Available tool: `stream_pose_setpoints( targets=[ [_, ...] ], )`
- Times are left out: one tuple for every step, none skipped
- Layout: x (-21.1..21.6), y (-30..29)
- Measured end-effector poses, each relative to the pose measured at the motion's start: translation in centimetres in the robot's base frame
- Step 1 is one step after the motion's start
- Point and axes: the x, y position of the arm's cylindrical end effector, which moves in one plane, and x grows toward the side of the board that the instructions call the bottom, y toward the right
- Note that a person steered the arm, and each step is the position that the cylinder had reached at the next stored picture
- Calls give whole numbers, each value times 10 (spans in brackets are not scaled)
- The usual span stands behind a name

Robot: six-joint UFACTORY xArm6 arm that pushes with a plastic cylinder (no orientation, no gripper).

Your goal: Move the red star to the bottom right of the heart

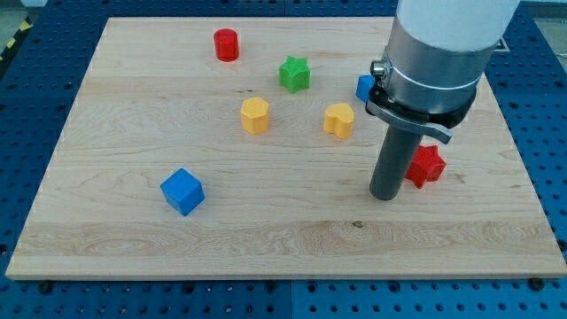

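The red star [428, 166] lies at the view's right, partly hidden behind the rod. The yellow heart [338, 120] lies up and to the left of it, near the board's middle. My tip [384, 196] rests on the board just left of the red star, touching or nearly touching it, and below and to the right of the heart.
A green star [295, 73] and a red cylinder [227, 44] lie toward the view's top. A yellow hexagon [255, 115] lies left of the heart. A blue cube [183, 191] lies lower left. A blue block [364, 87] peeks out behind the arm. The wooden board [283, 248] ends in blue surround.
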Motion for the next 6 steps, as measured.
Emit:
stream_pose_setpoints(
  targets=[
    [0,41],
    [0,82],
    [0,82],
    [0,79],
    [-3,69],
    [-4,65]
  ],
)
